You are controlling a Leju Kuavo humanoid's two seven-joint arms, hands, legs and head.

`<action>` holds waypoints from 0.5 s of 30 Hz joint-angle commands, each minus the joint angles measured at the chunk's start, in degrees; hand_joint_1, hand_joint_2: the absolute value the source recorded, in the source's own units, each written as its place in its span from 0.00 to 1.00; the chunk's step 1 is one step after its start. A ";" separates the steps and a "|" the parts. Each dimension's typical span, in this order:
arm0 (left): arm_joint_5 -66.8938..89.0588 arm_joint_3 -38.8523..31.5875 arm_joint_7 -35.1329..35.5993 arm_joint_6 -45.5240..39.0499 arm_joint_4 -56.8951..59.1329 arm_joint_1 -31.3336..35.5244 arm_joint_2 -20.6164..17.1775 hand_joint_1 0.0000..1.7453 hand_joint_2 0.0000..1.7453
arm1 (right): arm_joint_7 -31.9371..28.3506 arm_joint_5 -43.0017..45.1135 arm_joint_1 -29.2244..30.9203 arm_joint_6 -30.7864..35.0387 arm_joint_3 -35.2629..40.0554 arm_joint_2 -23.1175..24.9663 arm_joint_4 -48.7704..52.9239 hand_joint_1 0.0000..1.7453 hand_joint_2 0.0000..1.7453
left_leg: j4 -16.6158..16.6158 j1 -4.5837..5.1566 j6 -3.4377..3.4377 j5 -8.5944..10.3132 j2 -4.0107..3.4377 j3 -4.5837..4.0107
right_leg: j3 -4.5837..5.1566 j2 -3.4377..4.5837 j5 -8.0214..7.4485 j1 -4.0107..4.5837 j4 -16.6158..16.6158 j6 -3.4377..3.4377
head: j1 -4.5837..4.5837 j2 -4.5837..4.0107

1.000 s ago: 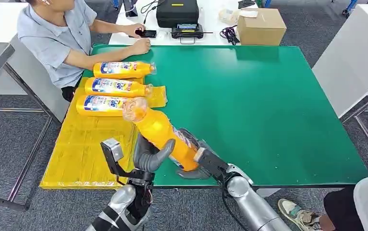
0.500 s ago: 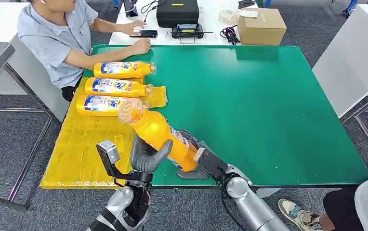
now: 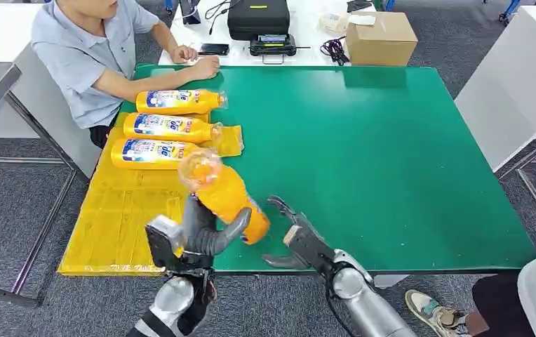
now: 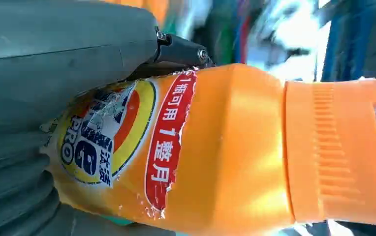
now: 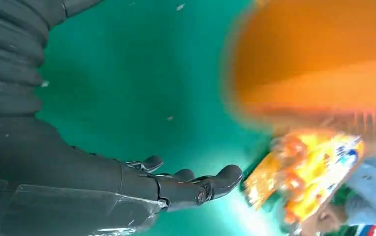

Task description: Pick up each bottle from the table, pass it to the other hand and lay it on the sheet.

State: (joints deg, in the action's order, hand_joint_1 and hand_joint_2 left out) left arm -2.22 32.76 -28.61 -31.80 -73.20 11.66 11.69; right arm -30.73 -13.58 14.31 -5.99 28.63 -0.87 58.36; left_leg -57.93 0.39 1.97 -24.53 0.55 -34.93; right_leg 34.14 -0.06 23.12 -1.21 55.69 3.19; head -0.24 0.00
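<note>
My left hand (image 3: 205,235) grips an orange bottle (image 3: 223,194) around its lower body, holding it tilted above the table's near edge with the cap end up and away. In the left wrist view the bottle (image 4: 215,152) lies against my grey thumb (image 4: 53,59). To the right of the bottle my right hand (image 3: 295,237) is open, fingers spread, with a gap between it and the bottle. The right wrist view shows its fingers (image 5: 186,184) empty over the green tabletop. Three more orange bottles (image 3: 163,128) lie side by side on the yellow sheet (image 3: 114,214).
A person (image 3: 86,53) sits at the far left corner of the green table (image 3: 391,154), one forearm resting on it near the top bottle. A cardboard box (image 3: 381,38) and a black case (image 3: 258,17) stand on the white table behind. Another person's shoe (image 3: 430,312) is at bottom right.
My right hand was already open and has hardly moved; the bottle has been drawn away from it. My left hand now carries the bottle alone, held more upright.
</note>
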 commanded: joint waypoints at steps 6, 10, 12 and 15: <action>82.52 -29.69 7.29 -8.20 5.36 2.45 -8.56 1.00 1.00 | -3.12 -5.28 -4.10 4.82 -7.92 -1.61 -2.31 0.00 1.00 | 0.10 -0.15 -0.22 -0.02 -0.07 0.43 | -0.37 0.00 0.07 0.13 -0.09 -0.19 | -0.09 0.00; 81.91 -30.93 7.41 -8.20 5.49 1.34 -10.48 1.00 1.00 | -3.17 -5.29 -6.60 5.14 -10.97 -2.51 -1.10 0.00 1.00 | 0.08 -0.08 -0.17 0.06 0.00 0.21 | -0.15 -0.03 0.06 0.04 0.01 -0.11 | 0.09 0.00; 84.91 -29.60 9.42 -8.20 6.79 2.04 -12.02 1.00 1.00 | -3.37 -5.97 -6.59 4.59 -11.95 -2.36 -1.64 0.00 1.00 | 0.03 -0.12 -0.19 0.04 -0.04 0.13 | -0.09 0.02 0.05 0.08 0.02 -0.12 | 0.11 0.00; 88.69 -27.02 12.84 -8.20 7.91 2.83 -13.82 1.00 1.00 | -3.56 -6.35 -6.40 4.16 -12.32 -2.07 -2.17 0.00 1.00 | 0.04 -0.15 -0.24 0.02 -0.03 0.20 | -0.17 0.00 0.08 0.11 0.02 -0.18 | 0.07 0.00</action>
State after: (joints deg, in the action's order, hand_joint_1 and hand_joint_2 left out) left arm 81.33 5.13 -20.35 -40.13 -69.24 12.72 3.03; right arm -34.10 -19.19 8.44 -1.09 20.41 -2.51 57.16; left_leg -57.92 0.32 1.85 -24.42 0.58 -35.00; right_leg 34.23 -0.07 23.13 -1.19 55.74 3.16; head -0.17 0.00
